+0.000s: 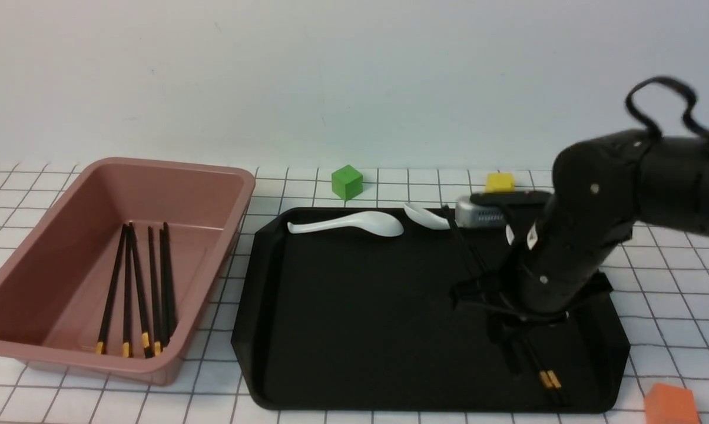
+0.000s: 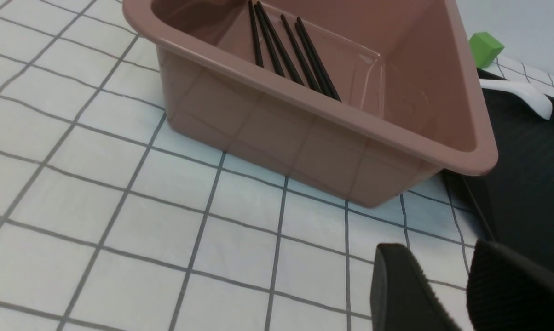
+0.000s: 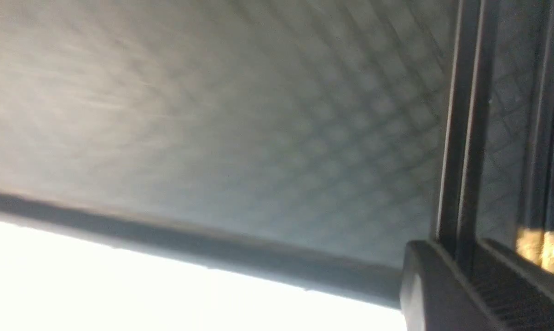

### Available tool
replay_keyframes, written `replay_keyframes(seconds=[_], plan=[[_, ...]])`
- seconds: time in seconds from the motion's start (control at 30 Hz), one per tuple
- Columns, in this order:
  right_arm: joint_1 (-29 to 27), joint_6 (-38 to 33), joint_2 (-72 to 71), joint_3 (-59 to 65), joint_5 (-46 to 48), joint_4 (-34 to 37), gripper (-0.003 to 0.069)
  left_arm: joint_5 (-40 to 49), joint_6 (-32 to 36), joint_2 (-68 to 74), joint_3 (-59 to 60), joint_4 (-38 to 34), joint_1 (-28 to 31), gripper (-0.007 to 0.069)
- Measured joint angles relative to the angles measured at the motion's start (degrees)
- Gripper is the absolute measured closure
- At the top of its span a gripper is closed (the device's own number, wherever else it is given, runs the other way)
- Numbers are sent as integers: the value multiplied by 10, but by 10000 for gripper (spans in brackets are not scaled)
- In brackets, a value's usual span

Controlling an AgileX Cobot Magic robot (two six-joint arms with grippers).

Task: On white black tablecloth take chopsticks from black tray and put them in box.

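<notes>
Box, far left: several chopsticks already inside. Left end effector hangs nr box, fingers slightly apart, empty. Black tray centre-right; tray pair is at its right side, held in right end effector. Risk: jaws pinch one stick tighter, so the other drops or the pair scissors on lift. Can't tell right jaw gap: arm blocks front view, wrist view blurred.

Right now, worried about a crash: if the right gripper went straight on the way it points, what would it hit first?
Probably the floor of the black tray, as the chopsticks are already held in the right gripper; the gap is hard to judge.
</notes>
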Motion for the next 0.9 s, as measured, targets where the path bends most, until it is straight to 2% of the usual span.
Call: replay_keyframes(seconds=[0.2, 0.3, 0.47, 0.7, 0.9], plan=[[71, -83, -40, -65, -120, 124, 547, 0, 0, 0, 0, 0, 0, 386], [127, -140, 10, -125, -189, 185, 547, 0, 0, 0, 0, 0, 0, 386], [183, -170, 126, -238, -242, 247, 547, 0, 0, 0, 0, 0, 0, 386], [221, -172, 304, -403, -287, 270, 536, 0, 0, 0, 0, 0, 0, 386], [223, -172, 357, -463, -278, 266, 456, 0, 0, 0, 0, 0, 0, 386]])
